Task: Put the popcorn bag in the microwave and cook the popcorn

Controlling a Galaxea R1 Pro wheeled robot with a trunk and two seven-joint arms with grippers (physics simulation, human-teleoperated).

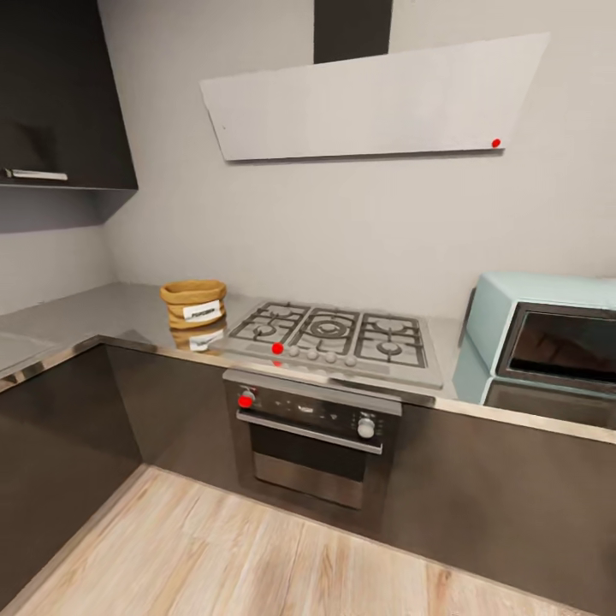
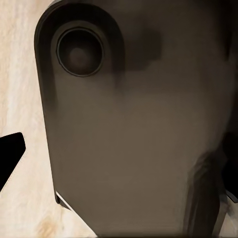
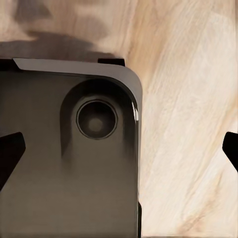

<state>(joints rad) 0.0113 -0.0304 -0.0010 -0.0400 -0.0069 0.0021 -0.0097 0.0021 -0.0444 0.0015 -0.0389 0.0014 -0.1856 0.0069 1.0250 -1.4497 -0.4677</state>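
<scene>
The kitchen fills the head view: white walls, dark cabinets, a light wood floor [image 1: 257, 556], and a grey worktop [image 1: 103, 312] running round the corner at the left and along the back wall. A flat white hood [image 1: 376, 98] hangs above, with a small red dot near its right end. Below it, set into the worktop, is a steel gas hob [image 1: 329, 338] with black grates, and under that a dark built-in oven [image 1: 312, 436] with one red knob and one white knob.

At the right edge stands the mint-blue microwave [image 1: 547, 334], its dark-framed glass door closed. It sits on the worktop just beside the hob's right end.

The bag [image 1: 194, 304] is upright on the worktop just beside the hob's left end, its white label facing the room. It is untouched, and well apart from the microwave, with the hob between them. Popcorn inside it cannot be made out.

Both wrist views look down on wood floor and the robot's own dark body panels. In the right wrist view the two dark fingertips [image 3: 11, 151] stand far apart at opposite edges, so the right hand [image 3: 121, 151] is released and empty. The left wrist view shows one dark fingertip [image 2: 10, 151]; whether that hand is released or clenched I cannot tell.

The step in hand looks like the approach: nothing is grasped yet. The next move calls for closing on the worktop's left part, raising an arm, and taking the bag by its rolled rim without crushing or tipping it.
</scene>
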